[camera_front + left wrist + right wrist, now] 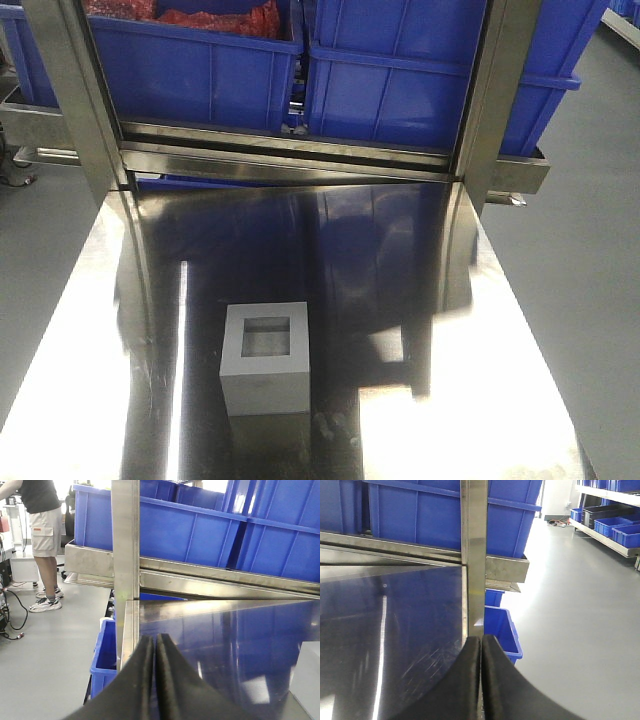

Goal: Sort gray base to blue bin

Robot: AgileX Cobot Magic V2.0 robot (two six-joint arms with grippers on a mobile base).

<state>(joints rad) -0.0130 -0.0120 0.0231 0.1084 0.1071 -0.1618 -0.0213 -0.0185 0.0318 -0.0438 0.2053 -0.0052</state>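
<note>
The gray base [265, 358] stands on the steel table [420, 330] near its front edge, left of centre, its square recess facing up. Nothing touches it. A blue bin [425, 80] sits on the rack behind the table at the right, and another blue bin [195, 65] holding red items sits at the left. Neither gripper shows in the front view. In the left wrist view my left gripper [154, 638] is shut and empty over the table's left edge; a pale gray face [306, 680] at the right edge may be the base. My right gripper [481, 639] is shut and empty at the table's right edge.
Two upright steel posts [70, 100] [490, 100] and a steel rail [300, 160] stand between the table and the bins. Small blue bins sit on the floor at the left [105, 650] and right [501, 630]. A person [44, 530] stands at the far left.
</note>
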